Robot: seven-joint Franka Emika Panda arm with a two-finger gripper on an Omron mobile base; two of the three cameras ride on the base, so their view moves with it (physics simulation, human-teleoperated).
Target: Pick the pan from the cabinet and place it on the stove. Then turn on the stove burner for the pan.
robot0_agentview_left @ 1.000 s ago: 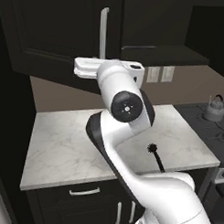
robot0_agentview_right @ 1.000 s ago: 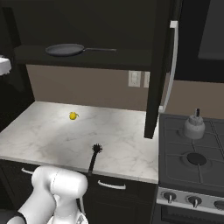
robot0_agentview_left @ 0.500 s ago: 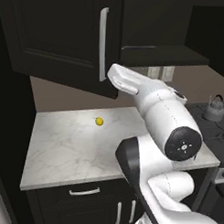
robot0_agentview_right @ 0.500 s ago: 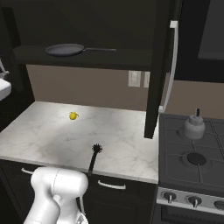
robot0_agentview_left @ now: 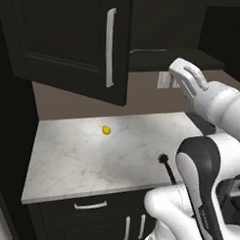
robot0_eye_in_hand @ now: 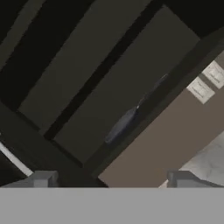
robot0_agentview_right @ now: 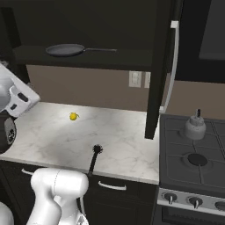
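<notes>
White marble countertop (robot0_agentview_right: 118,140) below open black-brown wall cabinet (robot0_agentview_left: 71,42). Shallow dark grey pan (robot0_agentview_right: 66,50) on cabinet shelf, untouched. Hand (robot0_eye_in_hand: 111,179) has swung from cabinet's left, now facing pan, jaws wide, empty. Reach next.

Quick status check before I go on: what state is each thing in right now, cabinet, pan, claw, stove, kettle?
cabinet: doors open, shelf exposed.
pan: lying flat on the cabinet shelf, handle pointing toward the stove side, not held.
claw: open, empty, aimed at the shelf.
stove: no pan on it.
kettle: upright on a back burner.
</notes>
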